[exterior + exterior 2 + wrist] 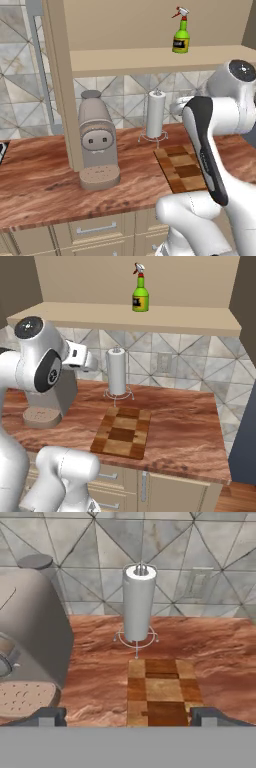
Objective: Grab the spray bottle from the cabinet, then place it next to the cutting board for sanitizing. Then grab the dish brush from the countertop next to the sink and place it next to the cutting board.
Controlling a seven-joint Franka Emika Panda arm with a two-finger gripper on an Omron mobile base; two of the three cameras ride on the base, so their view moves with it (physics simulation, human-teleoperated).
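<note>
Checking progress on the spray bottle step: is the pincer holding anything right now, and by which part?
Nothing is held. The pincer is open over the cutting board, and the spray bottle stands on the cabinet shelf.

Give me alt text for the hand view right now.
The open claw looks down at a checkered cutting board on the reddish-brown countertop. A white paper-towel roll stands upright just beyond the board, a grey coffee machine sits to the left, and a tiled wall runs behind.
</note>
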